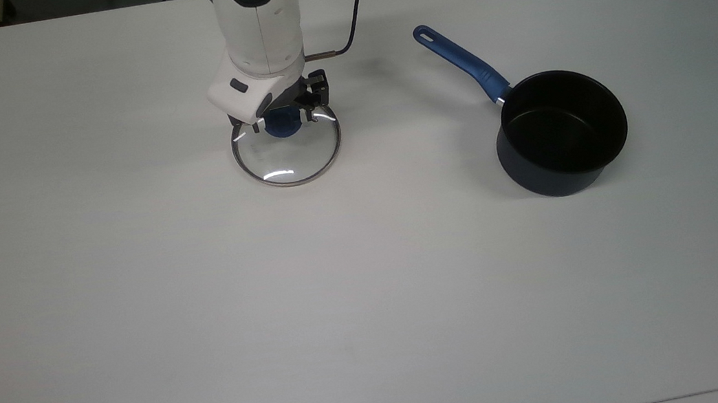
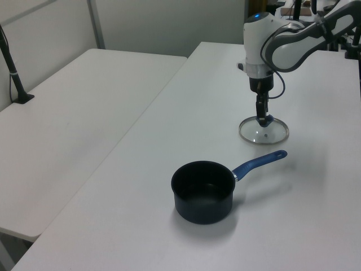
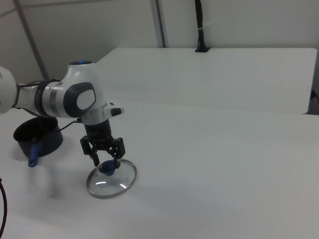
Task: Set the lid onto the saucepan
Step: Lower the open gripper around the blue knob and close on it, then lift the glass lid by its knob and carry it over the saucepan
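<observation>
My gripper is down over the lid, fingers on either side of its blue knob; whether they pinch it, I cannot tell. The saucepan stands well apart on the table.

Lid: clear glass, glinting, w/ steel rim; pan looking matt dark; bench showing smooth matt white.
</observation>
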